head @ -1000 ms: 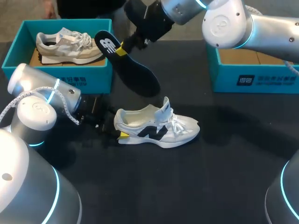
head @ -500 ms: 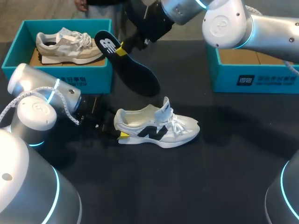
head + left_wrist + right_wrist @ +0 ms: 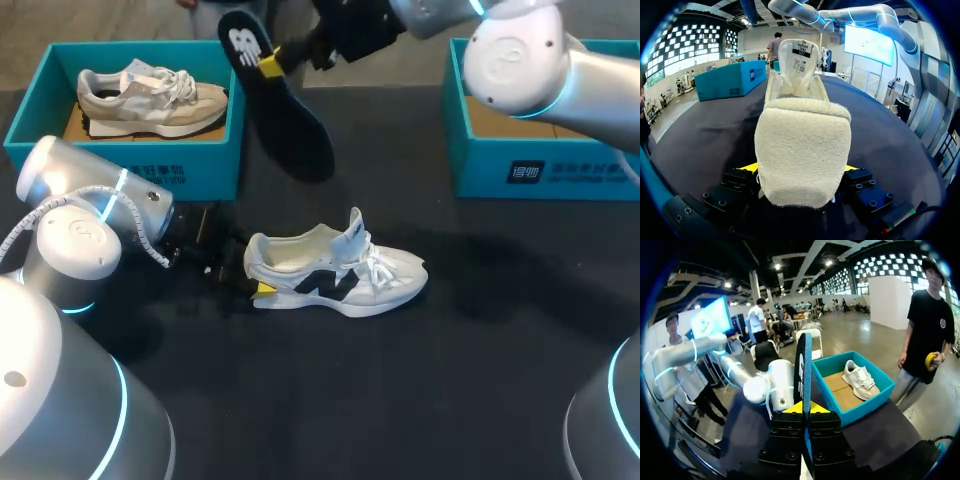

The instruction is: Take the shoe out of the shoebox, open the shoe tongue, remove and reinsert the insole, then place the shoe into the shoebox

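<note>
One insole (image 3: 278,105) pinched by right gripper (image 3: 272,63), lifted higher and farther | shoe (image 3: 335,268) clamped at heel by left gripper (image 3: 260,290), unmoved | removal judged done, reinsertion pending

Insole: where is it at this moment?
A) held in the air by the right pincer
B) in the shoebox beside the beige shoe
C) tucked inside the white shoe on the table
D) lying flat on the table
A: the right pincer is shut on the insole, which hangs above the table, apart from the white shoe.
</note>
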Robot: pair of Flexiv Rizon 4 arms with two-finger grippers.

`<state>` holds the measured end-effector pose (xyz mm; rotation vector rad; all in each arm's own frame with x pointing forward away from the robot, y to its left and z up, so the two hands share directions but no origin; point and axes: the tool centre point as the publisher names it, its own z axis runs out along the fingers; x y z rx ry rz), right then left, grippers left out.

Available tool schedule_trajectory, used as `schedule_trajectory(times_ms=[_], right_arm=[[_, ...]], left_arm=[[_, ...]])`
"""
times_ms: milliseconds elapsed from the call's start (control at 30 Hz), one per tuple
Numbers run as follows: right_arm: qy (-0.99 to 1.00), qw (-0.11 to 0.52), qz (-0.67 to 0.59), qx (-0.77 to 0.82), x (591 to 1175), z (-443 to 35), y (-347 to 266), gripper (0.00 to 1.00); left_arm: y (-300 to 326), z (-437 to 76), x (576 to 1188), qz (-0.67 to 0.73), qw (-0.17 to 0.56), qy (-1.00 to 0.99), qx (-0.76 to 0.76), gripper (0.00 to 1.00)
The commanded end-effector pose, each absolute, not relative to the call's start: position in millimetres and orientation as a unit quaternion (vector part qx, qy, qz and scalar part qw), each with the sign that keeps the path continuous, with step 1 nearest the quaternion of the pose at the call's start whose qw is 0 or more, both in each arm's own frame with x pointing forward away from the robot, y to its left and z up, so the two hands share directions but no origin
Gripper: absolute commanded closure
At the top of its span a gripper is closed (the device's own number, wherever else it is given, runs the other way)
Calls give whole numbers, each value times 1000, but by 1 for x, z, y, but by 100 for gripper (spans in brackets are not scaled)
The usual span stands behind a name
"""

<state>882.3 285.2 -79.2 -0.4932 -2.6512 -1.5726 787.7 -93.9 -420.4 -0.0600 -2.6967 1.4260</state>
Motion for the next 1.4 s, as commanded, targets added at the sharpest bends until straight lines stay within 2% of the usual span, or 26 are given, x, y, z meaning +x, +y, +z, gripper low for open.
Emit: schedule_trajectory(times_ms=[33,667,1067,1400], right_arm=[[-839,17,-518,-167,874,-62,268,100],[-766,54,-599,-226,843,12,250,100],[-754,64,-600,-257,819,17,228,100],[-748,102,-596,-274,795,18,209,100]], left_arm=[[-95,-426,787,465,46,-884,-20,100],[-95,-426,787,465,46,-884,-20,100],[-95,-426,787,465,46,-884,-20,100],[-95,-426,787,465,46,-884,-20,100]])
